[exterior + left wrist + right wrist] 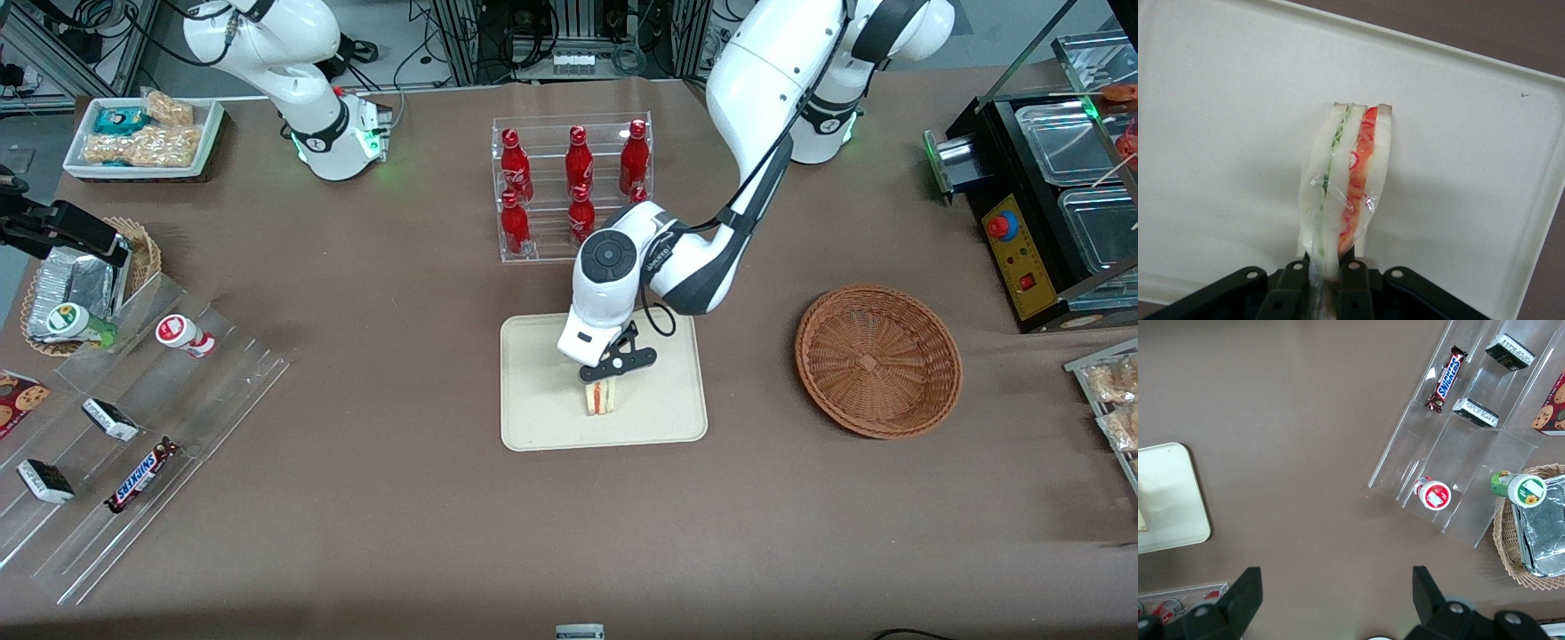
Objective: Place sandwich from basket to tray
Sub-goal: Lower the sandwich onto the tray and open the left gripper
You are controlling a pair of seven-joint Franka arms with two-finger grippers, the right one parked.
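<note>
The sandwich [601, 397] is a wrapped cream wedge with red and green filling. It stands on edge on the cream-beige tray [533, 418], near the tray's middle. My left gripper [603, 378] is right above it and is shut on the sandwich. In the left wrist view the black fingers [1293, 283] pinch the wrapped end of the sandwich [1345, 187] over the tray [1218, 133]. The round reddish-brown wicker basket [877, 360] sits empty on the table, toward the working arm's end.
A clear rack of red bottles [573, 187] stands farther from the front camera than the tray. A clear stepped stand with snack bars [133, 427] and a small tan basket with foil packets [84, 284] lie toward the parked arm's end. A black appliance [1049, 178] stands near the working arm.
</note>
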